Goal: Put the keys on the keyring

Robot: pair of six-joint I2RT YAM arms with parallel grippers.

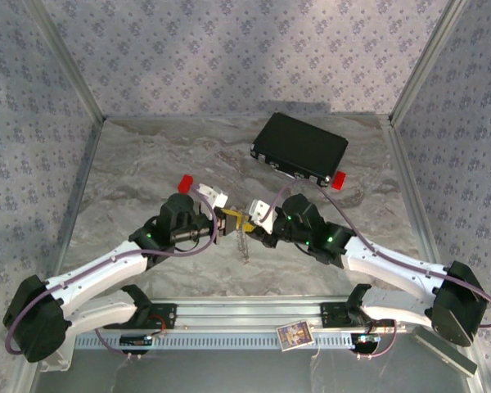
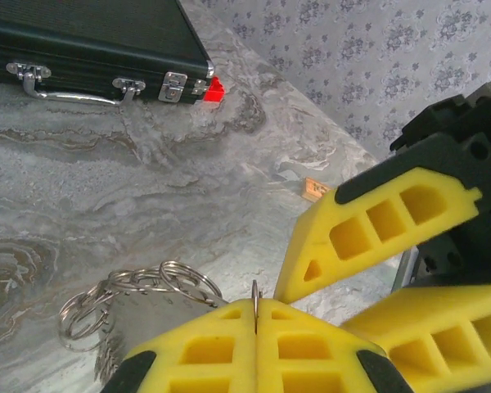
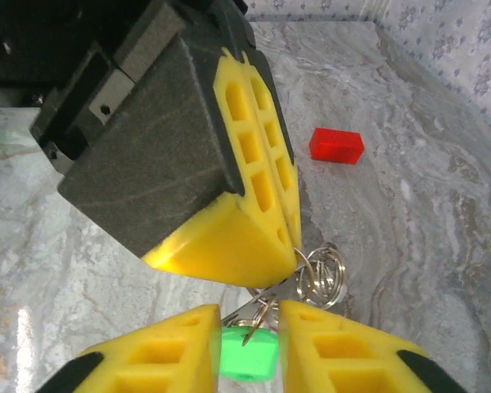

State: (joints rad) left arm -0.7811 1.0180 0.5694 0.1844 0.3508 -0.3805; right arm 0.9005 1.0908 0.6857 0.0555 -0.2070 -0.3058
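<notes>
Left hand (image 2: 256,315) pinches keyring (image 2: 255,291); right hand (image 3: 250,311) spread (green key (image 3: 250,354) between), red block (image 3: 336,146) beyond.

A black case (image 1: 301,147) with silver latches lies upper right of centre on the marbled grey desk (image 1: 131,164). The right red block (image 1: 338,179) sits just beside its lower right corner; the left red block (image 1: 186,182) lies left of centre. A small printed card (image 1: 295,335) rests near the bottom.

Grey marbled tabletop (image 1: 139,155); floral-patterned grey walls (image 1: 229,49) on three sides; aluminium corner posts (image 1: 65,61).
</notes>
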